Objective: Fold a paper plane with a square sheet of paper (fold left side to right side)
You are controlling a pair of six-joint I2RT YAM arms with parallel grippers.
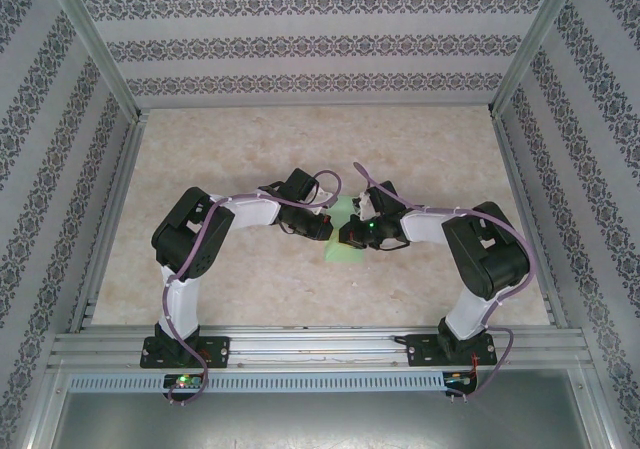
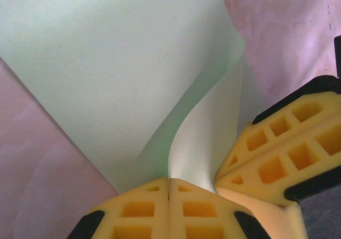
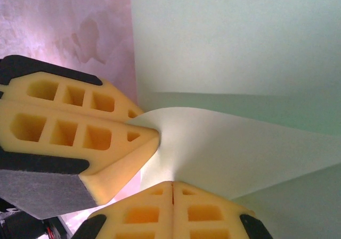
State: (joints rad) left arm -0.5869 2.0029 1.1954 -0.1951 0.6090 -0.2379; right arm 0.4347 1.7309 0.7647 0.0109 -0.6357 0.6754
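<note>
Square sheet of paper [image 1: 343, 231] sits mid-frame in the top view, one edge lifted. Left gripper [image 2: 169, 181] and right gripper [image 3: 172, 184], both pressed together, apparently pinch that edge. I judge the side-to-side fold underway; next, carry it across evenly.

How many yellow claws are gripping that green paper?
2. The left gripper pinches the square sheet of paper at its lifted flap; the right gripper pinches the same flap right beside it.

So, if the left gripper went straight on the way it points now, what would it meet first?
The green paper: the left gripper is shut on its edge, and the sheet spreads straight ahead of it. The table seems to lie under it, depth unclear.
</note>
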